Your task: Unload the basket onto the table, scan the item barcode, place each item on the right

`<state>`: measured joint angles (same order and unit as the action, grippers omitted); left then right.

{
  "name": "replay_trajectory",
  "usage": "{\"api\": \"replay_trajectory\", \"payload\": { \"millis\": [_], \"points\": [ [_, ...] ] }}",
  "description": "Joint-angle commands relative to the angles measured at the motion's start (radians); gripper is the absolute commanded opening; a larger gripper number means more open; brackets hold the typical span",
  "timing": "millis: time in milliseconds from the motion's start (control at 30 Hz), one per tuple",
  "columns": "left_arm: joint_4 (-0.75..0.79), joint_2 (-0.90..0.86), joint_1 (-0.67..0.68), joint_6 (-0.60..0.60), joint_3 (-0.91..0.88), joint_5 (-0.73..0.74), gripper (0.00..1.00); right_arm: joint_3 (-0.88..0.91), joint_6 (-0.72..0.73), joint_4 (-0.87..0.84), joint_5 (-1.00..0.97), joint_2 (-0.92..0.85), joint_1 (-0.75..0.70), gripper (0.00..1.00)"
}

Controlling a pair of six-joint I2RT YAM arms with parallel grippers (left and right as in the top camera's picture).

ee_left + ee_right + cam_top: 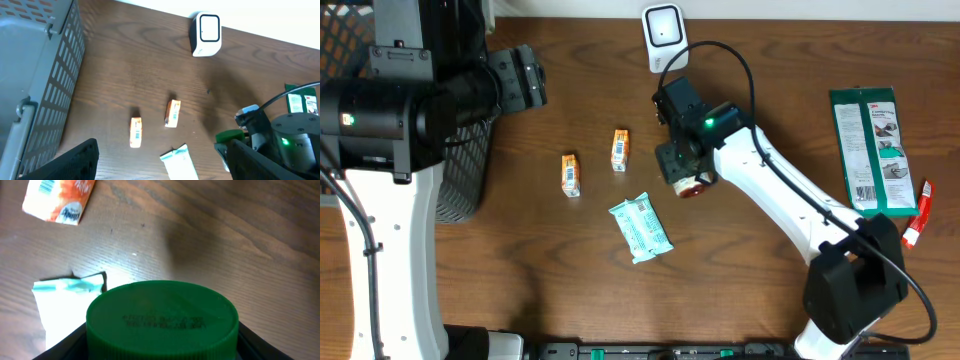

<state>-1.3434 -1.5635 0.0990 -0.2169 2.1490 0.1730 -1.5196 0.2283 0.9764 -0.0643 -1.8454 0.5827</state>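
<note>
While both arms hang over the dark wood-grain table [520,260], here's how it's laid out, left to right.

Far left is a mesh basket [460,180] with perforated, metal-looking walls, and the bulky left arm [390,200] sits right over it. The left claw [156,150] is spread wide with nothing in it, up above bare wood beside the basket.

Next come two little orange-and-white boxes lying flat and a bit apart: a first packet [571,174], and a second packet [619,150] slightly farther back. A crinkly teal-and-white pouch [641,227] lies at an angle on the near side of them. At the far edge stands the white scanner [663,35], a rounded block with a dark window.

Just right of the second packet, the right claw [688,178] has closed in on the jar [696,187]. There's a dark finger on each side of its round green cap [162,315], which has raised lettering on top. I can't tell if the jar is off the table.

Between the jar and the scanner it's open wood, with the right claw's body and a black cable [750,85] over it.

Farther right there's a flat green carded pack [870,150], right beside the white right arm [790,190]. A small red item [918,215] sits near the right edge.
</note>
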Motion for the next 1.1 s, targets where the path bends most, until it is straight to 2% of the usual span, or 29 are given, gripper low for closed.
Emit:
{"api": "replay_trajectory", "payload": {
  "millis": [0,100,200,500,567,600,667,700,867,1000,1067],
  "points": [
    [-0.003,-0.004,-0.005,-0.002,0.009,-0.01,0.82,0.018,-0.052,-0.001,-0.028,0.037,0.006,0.57],
    [-0.003,-0.004,-0.005,-0.002,0.009,-0.01,0.82,0.097,-0.093,-0.083,-0.004,0.032,0.0,0.57],
    [-0.003,-0.004,-0.005,-0.002,0.009,-0.01,0.82,0.201,-0.147,-0.21,0.053,0.032,0.0,0.7],
    [-0.003,-0.004,-0.005,-0.002,0.009,-0.01,0.82,0.314,-0.148,-0.368,0.031,0.029,-0.002,0.72],
    [-0.003,-0.004,-0.005,-0.002,0.009,-0.01,0.82,0.331,-0.148,-0.402,0.019,0.027,-0.002,0.83],
    [-0.003,-0.004,-0.005,-0.002,0.009,-0.01,0.82,0.33,-0.148,-0.409,0.017,0.027,-0.002,0.85],
    [-0.003,-0.004,-0.005,-0.002,0.009,-0.01,0.82,0.32,-0.155,-0.412,0.017,0.036,-0.002,0.96],
    [-0.003,-0.004,-0.005,-0.002,0.009,-0.01,0.82,0.308,-0.169,-0.407,0.017,0.043,-0.002,0.99],
    [-0.003,-0.004,-0.005,-0.002,0.009,-0.01,0.82,0.219,-0.17,-0.326,0.017,0.123,-0.002,0.99],
    [-0.003,-0.004,-0.005,-0.002,0.009,-0.01,0.82,0.119,0.01,-0.212,0.038,0.19,-0.025,0.99],
    [-0.003,-0.004,-0.005,-0.002,0.009,-0.01,0.82,0.051,-0.005,-0.129,0.119,0.198,-0.041,0.99]
  ]
}}
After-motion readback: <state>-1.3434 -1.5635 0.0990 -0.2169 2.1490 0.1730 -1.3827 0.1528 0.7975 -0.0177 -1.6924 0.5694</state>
